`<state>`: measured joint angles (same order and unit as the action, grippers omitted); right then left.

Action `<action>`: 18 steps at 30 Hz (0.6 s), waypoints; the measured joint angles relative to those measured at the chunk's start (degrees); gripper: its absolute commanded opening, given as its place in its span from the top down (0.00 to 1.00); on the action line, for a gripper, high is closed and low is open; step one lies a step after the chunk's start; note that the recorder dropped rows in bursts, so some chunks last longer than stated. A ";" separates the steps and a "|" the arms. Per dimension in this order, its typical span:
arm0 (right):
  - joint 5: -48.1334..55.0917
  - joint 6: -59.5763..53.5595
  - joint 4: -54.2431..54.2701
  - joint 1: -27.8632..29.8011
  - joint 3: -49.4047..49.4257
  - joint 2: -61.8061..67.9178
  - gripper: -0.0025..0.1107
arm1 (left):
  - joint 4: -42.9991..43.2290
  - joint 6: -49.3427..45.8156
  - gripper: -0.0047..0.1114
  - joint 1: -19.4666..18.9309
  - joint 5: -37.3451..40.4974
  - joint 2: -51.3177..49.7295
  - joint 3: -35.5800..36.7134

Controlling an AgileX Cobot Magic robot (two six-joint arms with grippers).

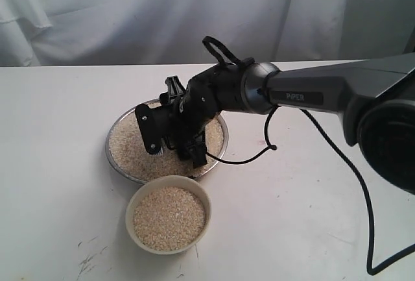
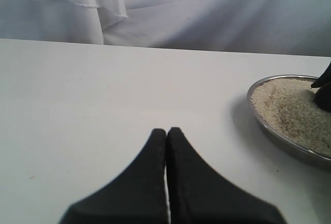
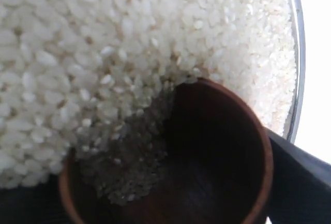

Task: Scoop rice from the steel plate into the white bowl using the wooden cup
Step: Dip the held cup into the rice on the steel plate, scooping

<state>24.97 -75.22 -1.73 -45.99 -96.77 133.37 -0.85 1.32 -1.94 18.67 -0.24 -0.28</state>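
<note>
The steel plate sits mid-table, heaped with rice. My right gripper reaches across into it, shut on the wooden cup. In the right wrist view the cup lies tipped with its mouth pushed into the rice, and grains are spilling into its dark inside. In the exterior view the gripper hides the cup. The white bowl stands just in front of the plate, nearly full of rice. My left gripper is shut on nothing, high over bare table left of the plate.
The right arm's black cable loops down onto the table right of the plate. A white curtain hangs behind the table's far edge. Faint scuff marks lie near the front left.
</note>
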 measured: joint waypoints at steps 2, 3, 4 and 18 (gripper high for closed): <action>-0.02 -0.95 2.41 0.34 0.00 0.00 0.98 | 0.00 0.00 0.96 0.00 0.00 0.00 0.00; -0.02 -1.73 4.08 0.72 0.00 0.00 0.98 | 0.00 0.00 0.96 0.00 0.00 0.00 0.00; 0.10 -2.61 6.01 1.02 0.00 0.00 0.98 | 0.00 0.00 0.96 0.00 0.00 0.00 0.00; 11.10 -10.94 26.21 4.87 -4.68 1.01 0.98 | 0.00 0.00 0.96 0.00 0.00 0.00 0.00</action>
<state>36.07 -86.16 24.48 -41.12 -101.45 134.37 -0.85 1.32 -1.94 18.67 -0.24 -0.28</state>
